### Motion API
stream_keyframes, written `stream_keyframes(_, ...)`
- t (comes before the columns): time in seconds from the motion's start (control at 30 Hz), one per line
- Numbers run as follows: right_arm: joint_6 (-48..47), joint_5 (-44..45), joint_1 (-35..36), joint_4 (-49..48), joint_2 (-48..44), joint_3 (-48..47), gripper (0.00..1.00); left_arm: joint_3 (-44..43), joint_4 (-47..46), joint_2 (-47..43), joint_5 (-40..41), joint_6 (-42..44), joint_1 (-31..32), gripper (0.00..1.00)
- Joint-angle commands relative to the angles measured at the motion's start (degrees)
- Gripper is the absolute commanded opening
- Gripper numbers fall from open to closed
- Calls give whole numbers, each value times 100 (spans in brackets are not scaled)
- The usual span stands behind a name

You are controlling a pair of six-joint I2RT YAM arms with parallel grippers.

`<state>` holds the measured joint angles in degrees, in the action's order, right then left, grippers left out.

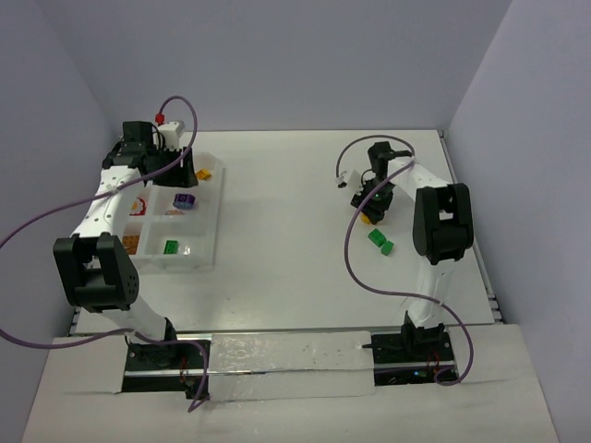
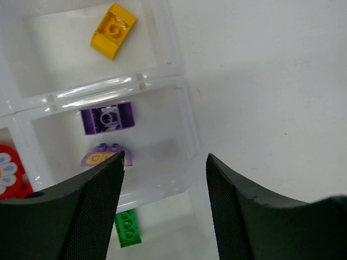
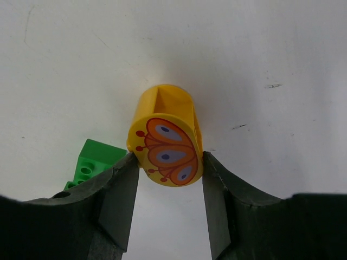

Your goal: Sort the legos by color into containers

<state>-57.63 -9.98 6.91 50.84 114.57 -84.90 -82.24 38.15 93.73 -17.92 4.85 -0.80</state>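
My right gripper [image 3: 169,157] is shut on a yellow rounded lego [image 3: 165,138] with an orange butterfly print, both pads touching its sides just above the table. A green lego [image 3: 92,161] lies just left of it, and shows on the table [image 1: 380,243] in the top view. My left gripper [image 2: 165,158] hangs open and empty over the right edge of the clear divided tray [image 1: 215,221]. Below it, one container holds a yellow lego [image 2: 113,31]. The one below that holds a purple brick [image 2: 107,118] and a purple rounded piece [image 2: 97,157]. A green brick [image 2: 128,228] lies in the nearest container.
A red printed piece [image 2: 7,174] sits in a left compartment, and an orange piece [image 1: 132,245] in the near left one. Purple cables loop off both arms. Bare white table [image 1: 286,212] lies between the tray and the right gripper [image 1: 372,205].
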Motion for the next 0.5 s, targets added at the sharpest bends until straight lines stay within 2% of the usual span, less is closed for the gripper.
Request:
stream_keyframes(0.0,-58,-629,-31,274,-49,-565,21,-346,-19,-347,-959,-147,36,70)
stream_keyframes(0.1,396,-1338,128,630,-123,-1354,7,-419,-97,-375,-1632,-421,34,74)
stream_keyframes(0.17,1165,-1763,363,599,-196,-1872,0,-445,-235,-338,-2102,-972,27,84)
stream_keyframes(0.33,2378,-2064,1413,-143,-423,-2517,0,-551,-422,-194,-3149,-1463,30,99)
stream_keyframes(0.47,3120,-2025,2227,-528,-342,-2840,0,-553,-775,-115,-3884,-1999,154,99)
